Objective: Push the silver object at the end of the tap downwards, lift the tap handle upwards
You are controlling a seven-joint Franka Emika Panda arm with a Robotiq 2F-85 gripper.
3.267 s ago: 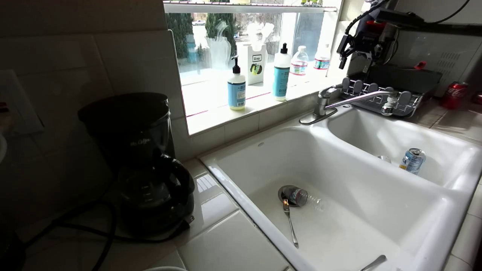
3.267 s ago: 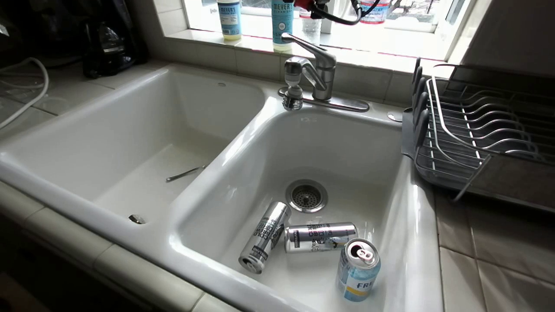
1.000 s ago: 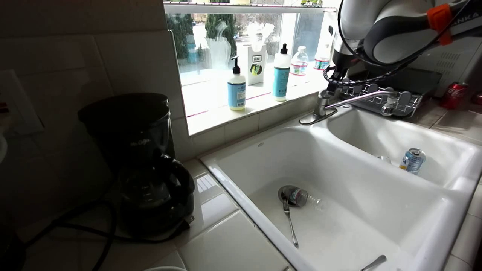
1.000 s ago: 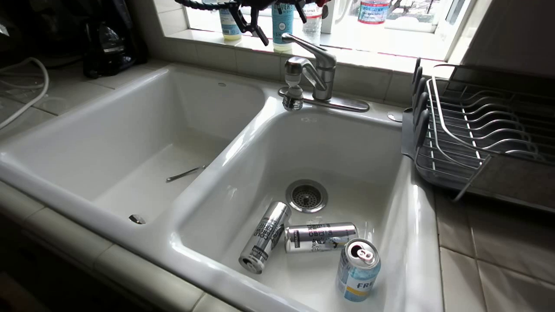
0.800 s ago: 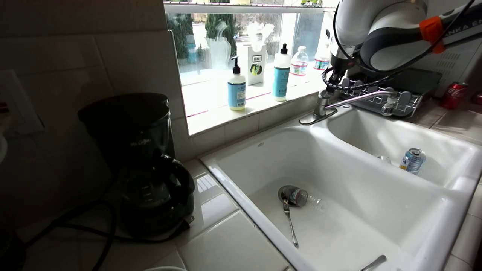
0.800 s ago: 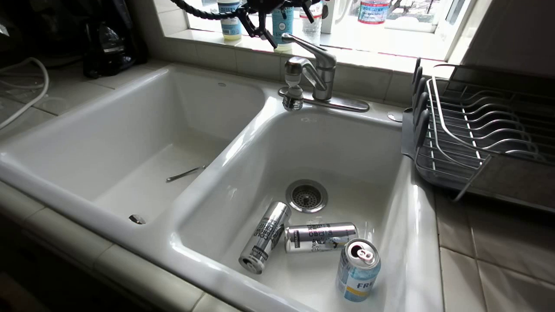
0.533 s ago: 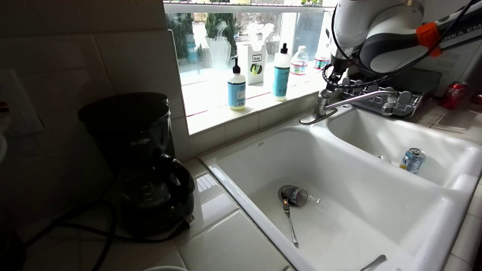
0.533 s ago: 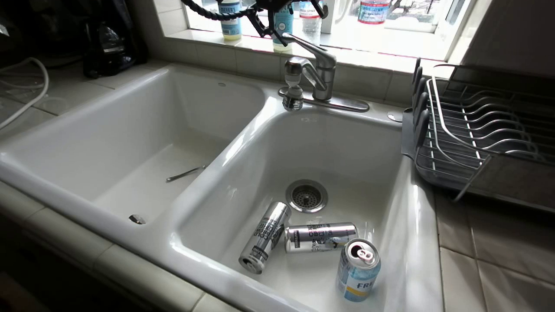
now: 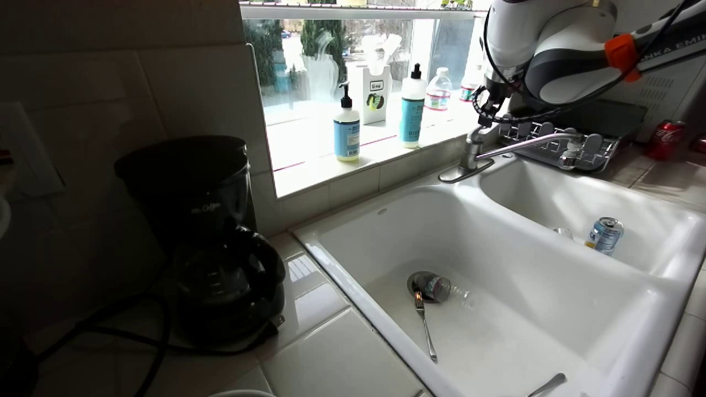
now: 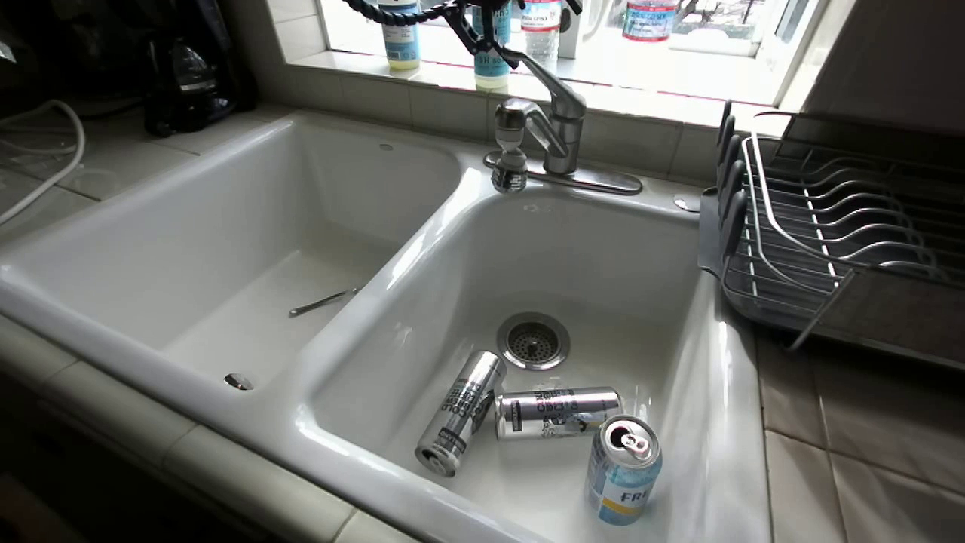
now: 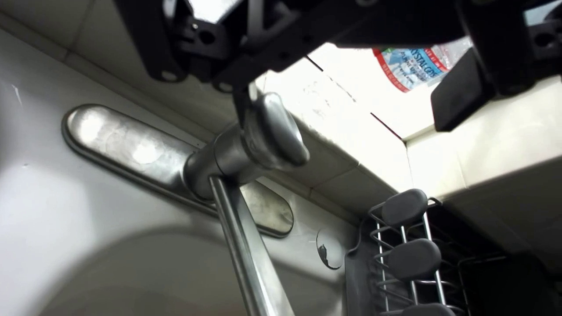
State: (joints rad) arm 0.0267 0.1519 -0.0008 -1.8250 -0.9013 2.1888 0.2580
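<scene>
The silver tap handle (image 10: 556,81) tilts upward from the tap body and also shows in the wrist view (image 11: 277,129). The silver object (image 10: 510,172) hangs at the end of the tap spout (image 9: 524,145), and it shows in both exterior views (image 9: 568,160). It is out of the wrist view. My gripper (image 11: 344,118) is open, its fingers wide apart. One finger reaches the handle and appears to touch it, its tip partly hidden there. The other finger (image 11: 461,94) hangs free over the window sill. In an exterior view the gripper (image 9: 485,118) sits at the handle.
Soap bottles (image 9: 347,132) and water bottles (image 10: 541,30) stand on the sill behind the tap. A dish rack (image 10: 837,226) stands beside the sink (image 10: 422,249). Several cans (image 10: 558,412) lie or stand in one basin. A fork (image 9: 424,325) lies in the other.
My gripper has come from above the dish rack to the tap handle. In the last half second it has risen slightly, and the handle has tilted up. The silver object has not moved.
</scene>
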